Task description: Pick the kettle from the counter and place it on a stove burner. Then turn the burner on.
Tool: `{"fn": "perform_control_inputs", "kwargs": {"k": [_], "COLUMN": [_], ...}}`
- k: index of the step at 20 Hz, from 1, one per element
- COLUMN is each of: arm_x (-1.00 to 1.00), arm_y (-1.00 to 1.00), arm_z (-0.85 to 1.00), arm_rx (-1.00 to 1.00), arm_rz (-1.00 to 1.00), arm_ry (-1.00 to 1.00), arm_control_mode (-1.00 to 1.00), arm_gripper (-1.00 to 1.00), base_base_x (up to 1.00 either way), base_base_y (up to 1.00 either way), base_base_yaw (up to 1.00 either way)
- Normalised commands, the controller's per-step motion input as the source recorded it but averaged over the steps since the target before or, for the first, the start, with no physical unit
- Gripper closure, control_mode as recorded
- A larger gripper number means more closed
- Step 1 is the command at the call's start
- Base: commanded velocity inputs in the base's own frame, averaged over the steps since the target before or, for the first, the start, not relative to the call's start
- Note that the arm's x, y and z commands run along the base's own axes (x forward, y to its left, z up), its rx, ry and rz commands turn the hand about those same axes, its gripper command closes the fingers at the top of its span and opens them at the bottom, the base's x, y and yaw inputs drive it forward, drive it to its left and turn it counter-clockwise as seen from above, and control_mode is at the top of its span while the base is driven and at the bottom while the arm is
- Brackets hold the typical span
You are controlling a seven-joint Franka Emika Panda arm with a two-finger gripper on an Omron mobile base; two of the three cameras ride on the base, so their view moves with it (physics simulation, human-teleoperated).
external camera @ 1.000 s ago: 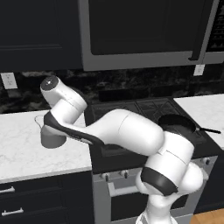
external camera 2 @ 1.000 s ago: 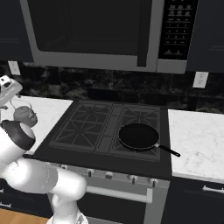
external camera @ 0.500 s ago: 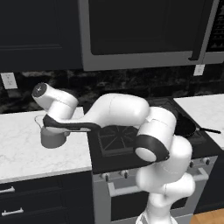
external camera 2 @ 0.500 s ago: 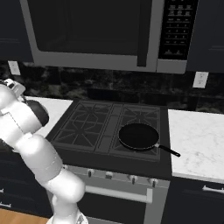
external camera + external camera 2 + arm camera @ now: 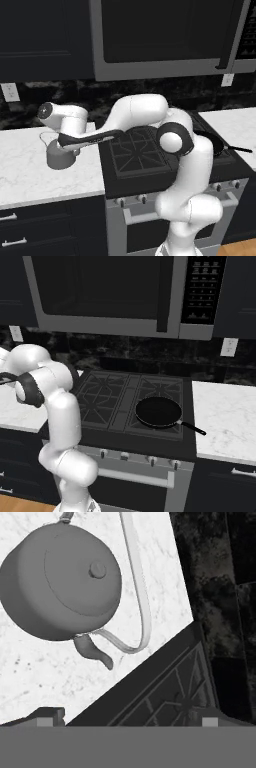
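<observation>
The grey kettle stands on the white marble counter, just left of the stove. My gripper hangs right above it, open, with nothing between its fingers. In the hand view I look down on the kettle: the knobbed lid faces me, the wire handle arches off to the right and the short spout points down toward the stove. Both fingertips of the gripper stand wide apart at the bottom, clear of the kettle.
A black frying pan sits on the front right burner, handle pointing right. Knobs line the stove's front panel. A microwave hangs over the stove. My arm's elbow arches above the left burners.
The hand has settled slightly lower over the kettle while the elbow swung up and over the stove. The kettle has not moved and the jaws stay open.
</observation>
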Motion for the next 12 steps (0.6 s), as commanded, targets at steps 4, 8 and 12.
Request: {"fn": "perform_control_inputs", "kwargs": {"k": [4,8,12], "arm_x": [0.37,0.31,0.45], "arm_y": [0.42,0.45,0.45], "arm_z": [-0.01,0.00,0.00], "arm_rx": [-0.11,-0.07,-0.07], "arm_rz": [0.00,0.00,0.00], "arm_ry": [0.06,0.11,0.14], "arm_control_mode": [-1.00,-1.00,-1.00], "arm_gripper": [-1.00,-1.00,-1.00], "base_base_x": [0.00,0.00,0.00], "base_base_y": [0.00,0.00,0.00], "base_base_yaw": [0.00,0.00,0.00]}}
